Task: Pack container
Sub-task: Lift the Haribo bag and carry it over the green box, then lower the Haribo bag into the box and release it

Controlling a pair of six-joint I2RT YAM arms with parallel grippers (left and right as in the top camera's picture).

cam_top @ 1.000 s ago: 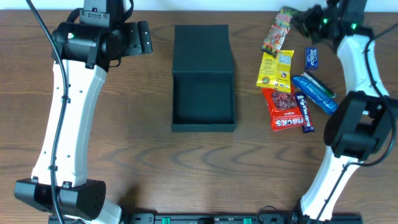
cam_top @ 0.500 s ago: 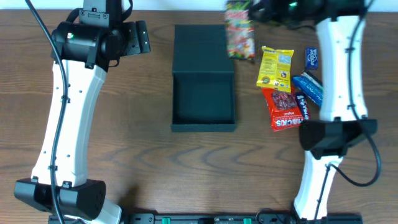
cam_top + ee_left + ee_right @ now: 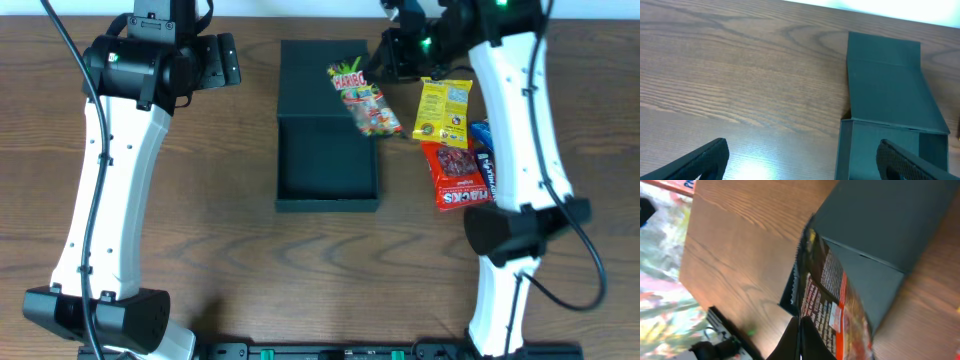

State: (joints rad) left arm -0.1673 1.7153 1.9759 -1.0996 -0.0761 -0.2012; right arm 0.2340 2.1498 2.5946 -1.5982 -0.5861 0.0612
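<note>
Right gripper is clamped on the gummy bag — it hangs slantwise over the container's right rim by the flap, the open well just toward the robot's base. Left gripper gapes empty, well off.

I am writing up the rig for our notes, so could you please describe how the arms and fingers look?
The left arm and right arm both have smooth white tubular links joined by bulky black joint housings. A thin black cable runs along the left arm, and small green lights glow near the wrists. The fingers are dark, matte and tapered.
</note>
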